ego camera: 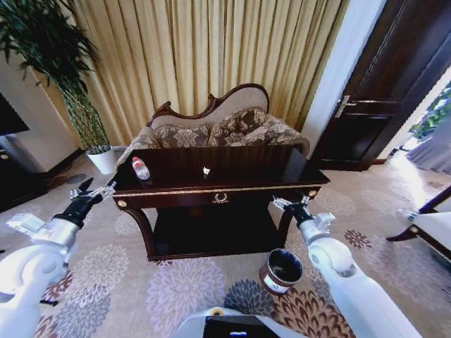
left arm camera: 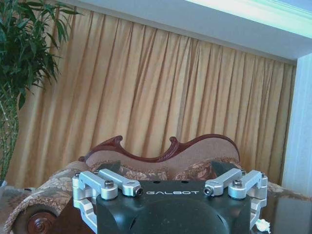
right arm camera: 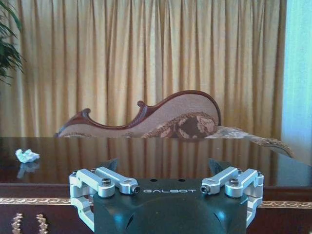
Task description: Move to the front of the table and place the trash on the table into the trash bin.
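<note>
Both grippers poised, spread and empty, before the table (ego camera: 282, 184).

Left gripper (ego camera: 90, 190) nears the bottle (ego camera: 141, 169); right gripper (ego camera: 290, 205) hovers above the trash bin (ego camera: 281, 270), ready to clear.

A formal hotel-style sitting room. Gold curtains (ego camera: 211, 49), a carved sofa (ego camera: 218, 127), floral carpet (ego camera: 183, 289) and a dark gilt-trimmed table (ego camera: 232, 172) show it.

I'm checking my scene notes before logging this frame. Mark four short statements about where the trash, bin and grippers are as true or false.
1. The bottle lies on the table near its left end. True.
2. The trash bin stands on the table's lower shelf. False: it stands on the carpet by the right arm.
3. The left gripper holds the bottle. False: it is open, short of the table's left corner.
4. The right gripper is open and empty. True.
</note>
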`<state>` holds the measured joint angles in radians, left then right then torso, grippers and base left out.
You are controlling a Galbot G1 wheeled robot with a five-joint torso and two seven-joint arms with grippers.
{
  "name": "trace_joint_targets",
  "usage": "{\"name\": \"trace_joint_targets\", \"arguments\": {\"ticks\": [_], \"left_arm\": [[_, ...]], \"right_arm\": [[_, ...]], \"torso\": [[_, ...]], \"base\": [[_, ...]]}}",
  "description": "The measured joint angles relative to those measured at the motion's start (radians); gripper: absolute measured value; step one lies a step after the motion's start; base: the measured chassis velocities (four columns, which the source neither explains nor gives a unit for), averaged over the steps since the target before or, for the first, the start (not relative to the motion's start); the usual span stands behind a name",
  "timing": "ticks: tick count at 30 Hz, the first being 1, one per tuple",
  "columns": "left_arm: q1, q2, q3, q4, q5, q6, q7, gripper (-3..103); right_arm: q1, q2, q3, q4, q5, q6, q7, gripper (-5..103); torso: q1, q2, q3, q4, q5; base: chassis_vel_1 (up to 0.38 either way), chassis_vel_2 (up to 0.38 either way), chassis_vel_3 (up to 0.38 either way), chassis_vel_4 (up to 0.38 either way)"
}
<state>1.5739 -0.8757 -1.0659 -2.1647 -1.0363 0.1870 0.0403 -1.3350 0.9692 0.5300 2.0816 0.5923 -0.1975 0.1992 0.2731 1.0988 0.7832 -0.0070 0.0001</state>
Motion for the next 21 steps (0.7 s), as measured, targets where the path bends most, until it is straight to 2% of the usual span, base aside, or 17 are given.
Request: {"name": "trace_joint_targets", "arguments": {"ticks": [8, 21], "left_arm": [[0.001, 0.003, 0.000, -0.002, 0.004, 0.001, -0.002, 100], [-0.003, -0.009, 0.010, -0.012, 0.010, 0.001, -0.002, 100]], "right_arm": [[0.000, 0.008, -0.003, -0.005, -0.014, -0.033, 0.001, 100], [-0.004, 0.008, -0.006, -0.014, -0.015, -0.007, -0.056, 100]], "torso": [[0.000, 0.000, 0.000, -0.0001, -0.0001], [0.000, 0.000, 0.000, 0.0000, -0.0001]], "base": [[0.000, 0.000, 0.000, 0.000], [-0.011, 0.010, 0.011, -0.013]]}}
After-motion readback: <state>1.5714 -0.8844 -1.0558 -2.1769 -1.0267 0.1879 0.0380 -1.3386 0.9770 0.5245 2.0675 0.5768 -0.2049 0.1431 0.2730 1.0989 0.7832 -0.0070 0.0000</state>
